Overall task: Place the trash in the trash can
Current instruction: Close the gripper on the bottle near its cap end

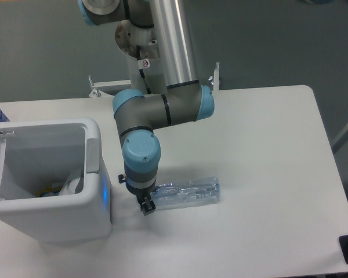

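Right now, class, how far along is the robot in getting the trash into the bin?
Done: some items already lie inside the white trash can. In hand: the gripper is at the left end of the clear plastic bottle; whether it grips is unclear. Left: the bottle lies on the table, not binned.

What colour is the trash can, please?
White, with a grey tab on its rim; the trash can shows only in the fixed camera.

White table (267,150) (rounded corners); grey floor (278,40)
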Available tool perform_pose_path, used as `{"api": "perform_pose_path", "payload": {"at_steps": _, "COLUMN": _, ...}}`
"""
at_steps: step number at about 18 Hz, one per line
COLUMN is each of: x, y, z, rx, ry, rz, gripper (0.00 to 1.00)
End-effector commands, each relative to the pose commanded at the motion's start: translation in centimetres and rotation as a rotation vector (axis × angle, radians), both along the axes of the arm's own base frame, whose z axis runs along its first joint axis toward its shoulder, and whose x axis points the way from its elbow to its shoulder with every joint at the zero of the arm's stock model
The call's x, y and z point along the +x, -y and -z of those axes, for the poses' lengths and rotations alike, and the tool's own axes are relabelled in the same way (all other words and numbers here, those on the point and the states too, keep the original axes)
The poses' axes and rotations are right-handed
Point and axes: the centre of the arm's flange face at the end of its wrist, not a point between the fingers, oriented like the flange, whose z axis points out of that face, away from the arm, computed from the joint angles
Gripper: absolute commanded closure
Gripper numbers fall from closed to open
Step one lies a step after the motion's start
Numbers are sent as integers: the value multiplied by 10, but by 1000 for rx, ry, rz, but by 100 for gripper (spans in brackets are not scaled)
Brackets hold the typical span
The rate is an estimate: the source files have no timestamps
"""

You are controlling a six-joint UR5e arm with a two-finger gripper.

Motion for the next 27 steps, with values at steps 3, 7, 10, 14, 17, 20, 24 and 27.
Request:
{"api": "perform_pose_path", "payload": {"at_steps": 3, "x": 0, "y": 0, "z": 1, "rx": -1, "ry": 1, "rz": 1, "gripper": 26}}
{"api": "perform_pose_path", "payload": {"at_steps": 7, "x": -1, "y": -2, "z": 2, "rx": 0, "ry": 2, "rz": -9, "gripper": 26}}
{"api": "perform_pose_path", "payload": {"at_steps": 10, "x": -2, "y": -3, "z": 2, "rx": 2, "ry": 0, "rz": -17, "gripper": 27}}
{"api": "perform_pose_path", "payload": {"at_steps": 14, "x": -2, "y": -3, "z": 0, "rx": 6, "ry": -3, "rz": -17, "gripper": 34}}
{"api": "perform_pose_path", "payload": {"at_steps": 17, "x": -3, "y": -4, "z": -2, "rx": 7, "ry": -4, "rz": -17, "gripper": 34}}
{"api": "perform_pose_path", "payload": {"at_steps": 20, "x": -3, "y": -5, "z": -1, "rx": 8, "ry": -4, "rz": -24, "gripper": 39}}
{"api": "perform_pose_path", "payload": {"at_steps": 24, "x": -4, "y": -5, "z": 1, "rx": 5, "ry": -4, "rz": -29, "gripper": 48}}
{"api": "perform_pose_path", "payload": {"at_steps": 27, "x": -4, "y": -5, "z": 1, "rx": 3, "ry": -3, "rz": -35, "gripper": 52}}
